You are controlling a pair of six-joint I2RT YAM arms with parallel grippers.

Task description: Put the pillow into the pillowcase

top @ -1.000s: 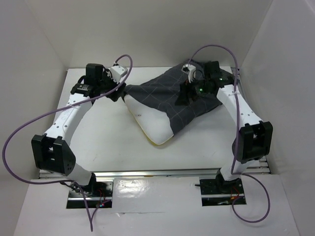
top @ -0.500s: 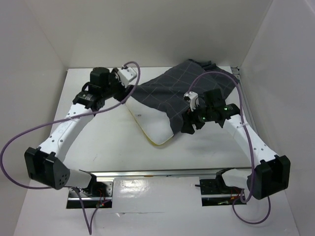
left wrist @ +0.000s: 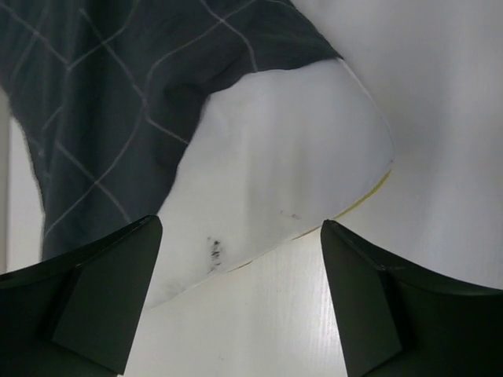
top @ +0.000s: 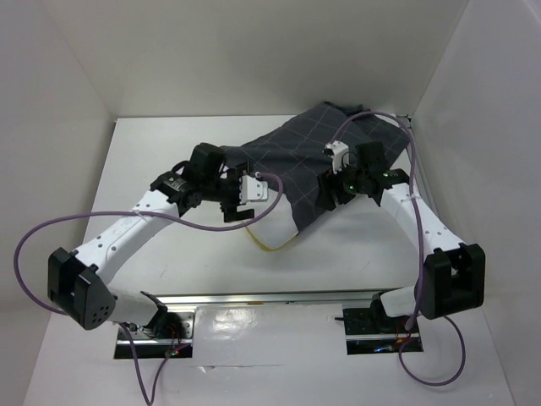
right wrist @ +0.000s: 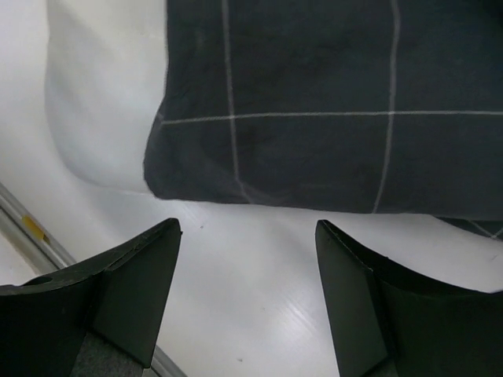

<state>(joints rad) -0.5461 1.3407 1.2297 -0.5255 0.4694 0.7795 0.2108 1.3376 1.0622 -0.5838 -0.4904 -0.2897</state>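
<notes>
Pillow, soft white rectangular cushion with yellow trim (left wrist: pixel 291 149), lies mid-frame, partly inside dark grey grid-patterned fabric pillowcase (top: pixel 296 156), corner poking out lower left. Left gripper (left wrist: pixel 236 236) and right gripper (right wrist: pixel 247 228) both spread, empty.

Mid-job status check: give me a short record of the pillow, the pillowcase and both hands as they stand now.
pillow: white, partly inside the case; one corner with a yellow edge sticks out
pillowcase: dark grid cloth, wrinkled, covers most of the pillow, lies on the table
left hand: open, empty, over the bare pillow corner
right hand: open, empty, over the case's edge
task state: not finished
</notes>
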